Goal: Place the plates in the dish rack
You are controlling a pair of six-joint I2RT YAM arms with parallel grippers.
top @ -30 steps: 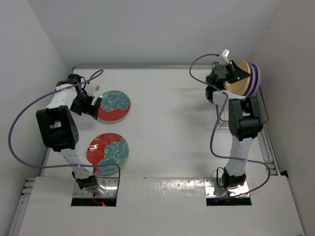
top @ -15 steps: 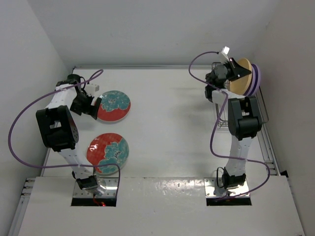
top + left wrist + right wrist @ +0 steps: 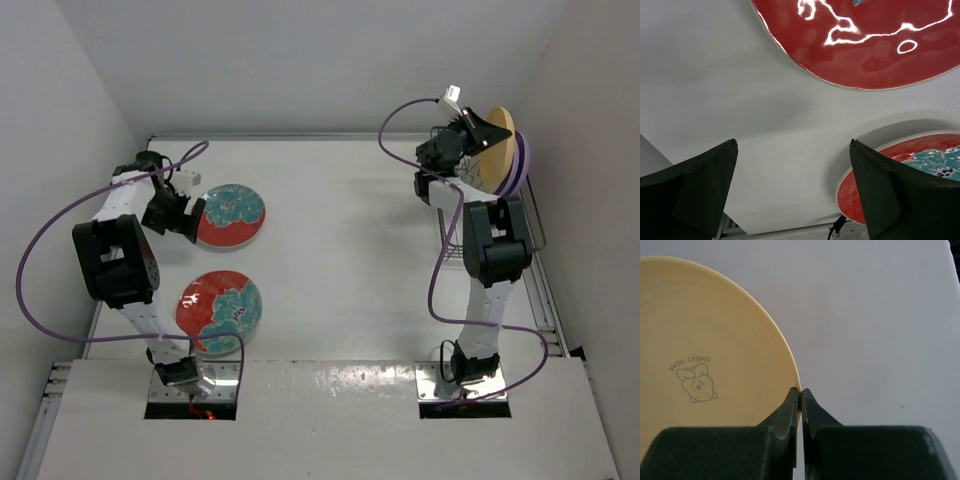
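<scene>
- Plate handling, right side: the right gripper [image 3: 468, 132] pinches the rim of the yellow plate [image 3: 497, 150], high in the upper right of the overhead frame.
- Wrist view confirms it. The right gripper [image 3: 800, 392] has its jaws nearly together with only the thin rim of the yellow plate [image 3: 705, 360] between them. A small bear print shows on the plate's face.
- Change over the last second: the plate has turned from a broad disc toward an edge-on sliver, and it has drifted slightly up and right in the frame.
- Lilac plates [image 3: 523, 160] stand on edge just behind it, at the right margin.
- Dish rack [image 3: 452, 248] is mostly hidden by the right arm, with only bits of dark wire showing below the held plate.
- Judgement: the tilt looks like alignment for a slot, so this plate is close to racking but not yet seated.
- Left gripper [image 3: 190, 215] has not shifted. Its jaws are spread wide with nothing between them, just beside the upper red plate [image 3: 232, 215].
- Left wrist view: the left gripper [image 3: 792, 145] hangs over bare table, with red plates at the top and lower right of the frame.
- Lower red plate [image 3: 220, 310] lies flat near the left arm's base.
- Both red plates are still to be loaded.
</scene>
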